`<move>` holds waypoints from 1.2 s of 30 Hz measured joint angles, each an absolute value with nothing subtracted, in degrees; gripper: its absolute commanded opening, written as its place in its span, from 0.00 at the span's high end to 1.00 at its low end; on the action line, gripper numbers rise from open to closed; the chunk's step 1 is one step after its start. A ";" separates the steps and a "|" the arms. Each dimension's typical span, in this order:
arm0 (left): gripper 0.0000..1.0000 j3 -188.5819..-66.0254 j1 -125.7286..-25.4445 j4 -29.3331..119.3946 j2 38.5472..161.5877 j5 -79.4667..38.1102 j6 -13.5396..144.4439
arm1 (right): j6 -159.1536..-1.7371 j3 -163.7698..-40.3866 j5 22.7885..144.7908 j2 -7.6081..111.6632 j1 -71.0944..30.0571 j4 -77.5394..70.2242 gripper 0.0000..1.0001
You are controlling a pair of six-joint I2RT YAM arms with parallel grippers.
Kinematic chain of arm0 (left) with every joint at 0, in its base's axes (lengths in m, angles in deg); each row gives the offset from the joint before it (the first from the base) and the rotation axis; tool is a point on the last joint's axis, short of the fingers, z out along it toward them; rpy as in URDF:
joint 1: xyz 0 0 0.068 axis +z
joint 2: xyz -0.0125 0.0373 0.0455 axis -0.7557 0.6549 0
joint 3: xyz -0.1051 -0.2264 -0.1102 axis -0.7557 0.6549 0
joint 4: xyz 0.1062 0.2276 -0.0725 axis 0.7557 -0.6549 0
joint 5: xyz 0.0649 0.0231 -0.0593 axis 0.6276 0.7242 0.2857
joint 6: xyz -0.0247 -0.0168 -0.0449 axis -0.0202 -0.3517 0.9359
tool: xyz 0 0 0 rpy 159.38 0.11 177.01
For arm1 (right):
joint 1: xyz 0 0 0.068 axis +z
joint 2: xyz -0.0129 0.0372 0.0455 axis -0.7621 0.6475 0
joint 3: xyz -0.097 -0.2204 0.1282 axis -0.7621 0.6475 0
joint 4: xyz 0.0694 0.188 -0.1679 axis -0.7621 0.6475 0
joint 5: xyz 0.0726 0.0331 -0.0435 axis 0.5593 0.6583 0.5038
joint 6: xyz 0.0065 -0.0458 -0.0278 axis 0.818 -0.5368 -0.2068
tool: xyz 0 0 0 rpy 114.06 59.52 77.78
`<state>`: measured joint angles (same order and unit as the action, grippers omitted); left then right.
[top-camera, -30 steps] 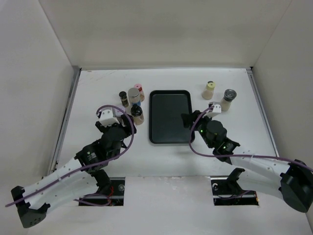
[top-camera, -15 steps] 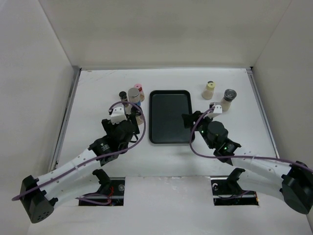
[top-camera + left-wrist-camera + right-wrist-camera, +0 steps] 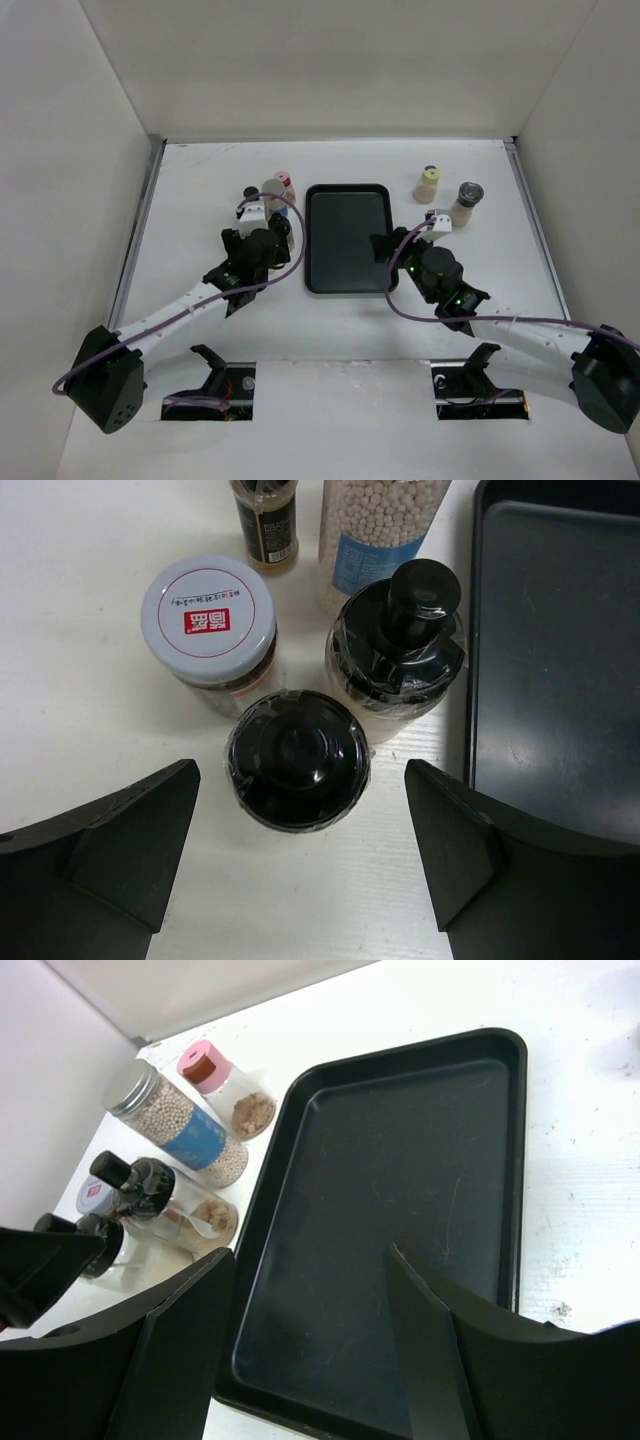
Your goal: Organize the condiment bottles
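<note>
The condiment bottles stand in two groups. Left of the black tray [image 3: 345,237] is a cluster. In the left wrist view it holds a black-capped jar [image 3: 297,758], a white-lidded jar [image 3: 208,620], a black pump-top jar [image 3: 400,640], a blue-labelled jar of white beads [image 3: 385,530] and a small brown bottle [image 3: 265,520]. My left gripper [image 3: 300,825] is open, its fingers on either side just short of the black-capped jar. A pink-capped jar [image 3: 225,1085] stands behind. My right gripper [image 3: 310,1255] is open and empty above the tray [image 3: 400,1190].
A cream bottle [image 3: 427,183] and a grey-capped bottle [image 3: 466,200] stand right of the tray at the back. White walls close the table on the left, right and back. The tray's left rim [image 3: 470,680] runs close beside the pump-top jar.
My left arm has reached forward and right, bringing its open gripper up to the bottle cluster. The right arm has barely moved.
</note>
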<state>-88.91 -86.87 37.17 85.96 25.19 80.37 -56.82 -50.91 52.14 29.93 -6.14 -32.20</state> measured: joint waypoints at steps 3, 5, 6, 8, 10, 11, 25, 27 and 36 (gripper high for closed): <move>0.19 -88.91 -85.88 39.33 88.23 23.90 79.57 | -56.85 -50.91 52.14 30.17 -6.14 -32.20 0.31; 0.20 -88.91 -85.71 40.64 89.52 23.37 79.24 | -56.85 -50.91 52.14 30.19 -6.14 -32.20 0.31; 0.21 -88.91 -85.66 41.26 90.18 23.22 79.06 | -56.85 -50.91 52.14 30.21 -6.14 -32.20 0.31; 0.23 -88.91 -85.49 42.02 91.38 23.07 78.76 | -56.87 -50.91 52.14 30.23 -6.14 -32.18 0.31; 0.26 -88.91 -85.45 42.70 92.23 23.13 78.47 | -56.89 -50.91 52.14 30.23 -6.14 -32.20 0.31; 0.27 -88.91 -85.34 43.16 92.58 23.11 78.39 | -56.93 -50.91 52.14 30.23 -6.14 -32.20 0.31; 0.68 -87.93 -84.00 46.65 94.48 24.10 77.99 | -57.04 -50.91 52.16 30.21 -6.23 -32.20 0.26; 0.71 -87.28 -84.31 45.91 93.06 24.25 78.04 | -57.04 -50.91 52.16 30.19 -6.27 -32.20 0.24; 0.73 -86.69 -91.65 33.52 76.84 28.40 79.22 | -57.02 -50.76 52.16 28.66 -6.55 -32.68 0.22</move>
<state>-86.69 -91.65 33.52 76.84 28.40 79.22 -57.02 -50.76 52.16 28.66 -6.55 -32.68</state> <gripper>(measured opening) 0.585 0.777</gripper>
